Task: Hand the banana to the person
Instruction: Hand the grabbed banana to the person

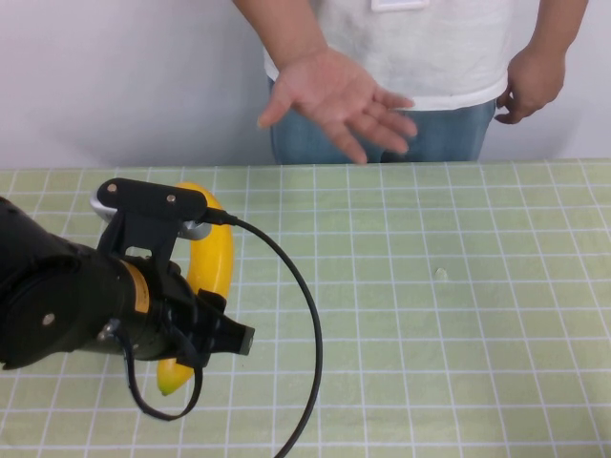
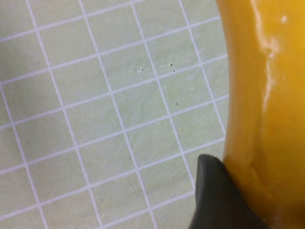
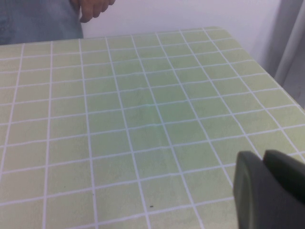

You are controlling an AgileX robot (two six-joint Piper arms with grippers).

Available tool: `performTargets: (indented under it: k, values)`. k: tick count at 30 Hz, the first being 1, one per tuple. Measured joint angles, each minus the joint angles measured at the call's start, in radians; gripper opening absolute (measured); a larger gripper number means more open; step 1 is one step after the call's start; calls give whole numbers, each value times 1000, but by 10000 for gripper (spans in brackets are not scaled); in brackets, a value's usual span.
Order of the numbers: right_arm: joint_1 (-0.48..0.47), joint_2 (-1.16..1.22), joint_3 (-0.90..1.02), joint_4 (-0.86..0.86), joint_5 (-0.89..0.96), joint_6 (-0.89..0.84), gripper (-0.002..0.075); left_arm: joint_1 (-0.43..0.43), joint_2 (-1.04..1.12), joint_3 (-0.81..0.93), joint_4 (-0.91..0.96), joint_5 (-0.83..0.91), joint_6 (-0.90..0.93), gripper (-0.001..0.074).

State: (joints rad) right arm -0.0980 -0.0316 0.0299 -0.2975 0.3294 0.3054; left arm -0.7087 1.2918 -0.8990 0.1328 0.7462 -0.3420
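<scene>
Near the surface's (image 1: 458, 286) left front corner, the left claw (image 1: 196, 329) is clamped on the banana (image 1: 212, 258). The person (image 1: 420, 57) waits at the far edge (palm (image 1: 334, 91) open). The right claw is shut on nothing.

Lab-like test bench: checked green tablecloth (image 1: 458, 286), bare white wall (image 1: 115, 76).

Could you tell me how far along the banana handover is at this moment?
Done: the left pincer is shut on the banana, raised over the table's left side. In hand: carrying it toward the person, whose open palm waits beyond the far edge. Left: reaching that palm and releasing. The right pincer shows only in its wrist view, over bare table.
</scene>
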Motion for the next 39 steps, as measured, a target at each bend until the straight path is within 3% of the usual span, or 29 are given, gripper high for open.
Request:
performTargets:
  k: [17,39]
  values:
    - [0,0,0,0,0,0,-9,0,0,-15,12,-29,43,291]
    - [0,0,0,0,0,0,-9,0,370,-459,25,51,353,291]
